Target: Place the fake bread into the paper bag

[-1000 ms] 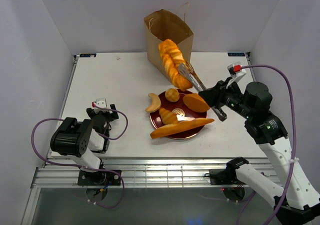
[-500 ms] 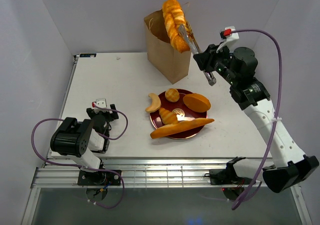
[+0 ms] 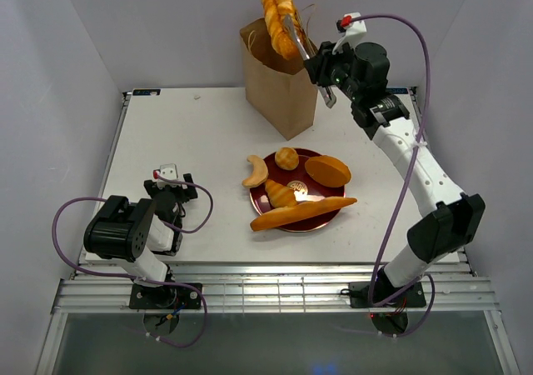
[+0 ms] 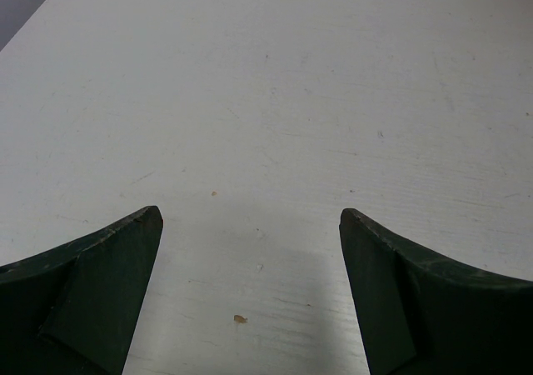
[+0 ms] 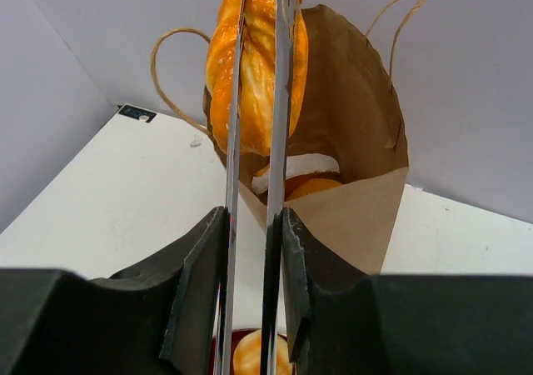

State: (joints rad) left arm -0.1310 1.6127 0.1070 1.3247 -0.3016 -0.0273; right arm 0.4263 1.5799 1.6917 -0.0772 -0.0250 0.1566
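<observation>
At the left, the left claw rests low over the bench with its fingers spread and nothing between them. I judge it is parked there so that it does not disturb the other arm.

Further right, one croissant lies on the left rim of the dark red plate. Behind it the paper bag stands upright with its mouth open, and a filled roll is already inside.

Directly above the mouth hangs the twisted bread, pinched in the metal tongs held by the right claw. It is held nearly upright, I think so that it can slide lengthways into the narrow opening.

On the plate a round bun, an oval loaf and a baguette are not yet packed.
</observation>
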